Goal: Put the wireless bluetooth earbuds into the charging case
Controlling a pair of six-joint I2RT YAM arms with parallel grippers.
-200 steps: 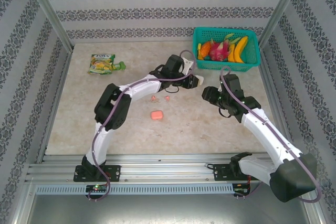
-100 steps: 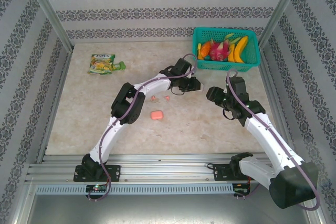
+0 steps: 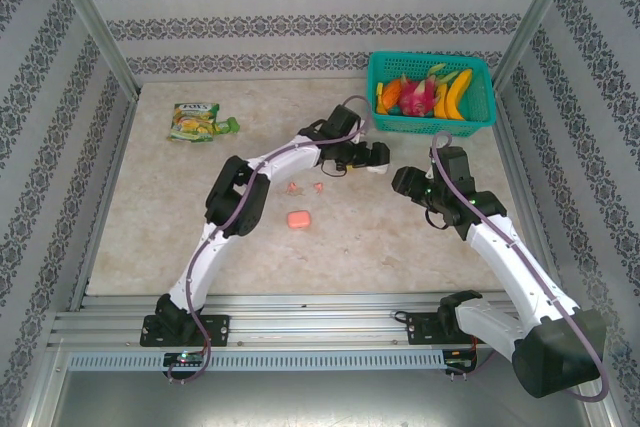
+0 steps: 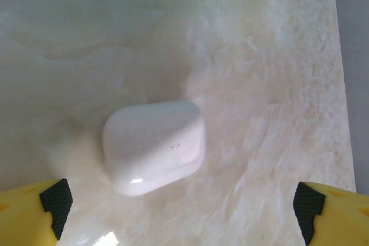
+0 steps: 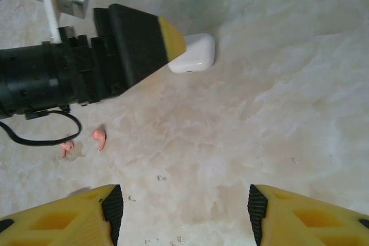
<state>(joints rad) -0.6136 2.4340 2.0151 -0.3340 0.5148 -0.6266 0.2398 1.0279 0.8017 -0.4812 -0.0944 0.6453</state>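
A closed white charging case (image 4: 153, 145) lies on the marble table between the wide-apart fingers of my left gripper (image 4: 180, 208), which touch nothing. From the right wrist the same white case (image 5: 193, 55) sits just behind the left gripper's yellow-tipped finger (image 5: 144, 41). Two pale pink earbuds (image 5: 99, 137) (image 5: 66, 148) lie loose on the table, left of my right gripper (image 5: 184, 211), which is open over bare table. From above, the pink earbuds (image 3: 318, 187) (image 3: 293, 188) lie just behind a closed pink case (image 3: 298, 218). The left gripper (image 3: 372, 157) and right gripper (image 3: 400, 182) are close together.
A teal basket (image 3: 432, 127) of toy fruit stands at the back right, just beyond both grippers. A green snack pouch (image 3: 200, 122) lies at the back left. Metal frame posts and patterned walls bound the table.
My left gripper went from shut to wide open, leaving the white case on the table. The right gripper's fingers spread a little wider. The left arm shifted slightly.
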